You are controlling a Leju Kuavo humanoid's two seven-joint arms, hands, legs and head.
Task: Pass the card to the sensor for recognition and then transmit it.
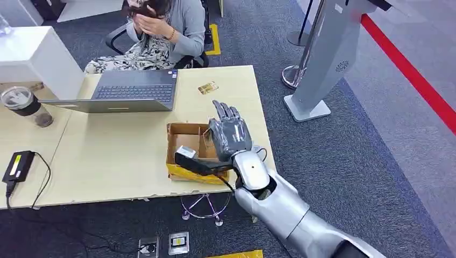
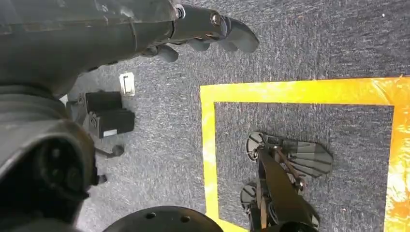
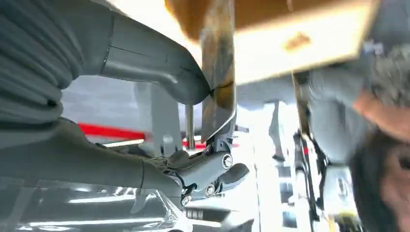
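Our right hand (image 1: pixel 230 135) hovers open, fingers spread, above the cardboard box (image 1: pixel 185 144), while the card (image 1: pixel 207 87) lies flat on the desk beyond its fingertips; thin, light, stiff and likely slippery, it wants pinching at an edge, we judge.

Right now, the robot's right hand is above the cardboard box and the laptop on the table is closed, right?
Not quite. The laptop is open, with its keyboard showing, as the head view makes plain. The rest holds: the right hand is above the cardboard box on the table.
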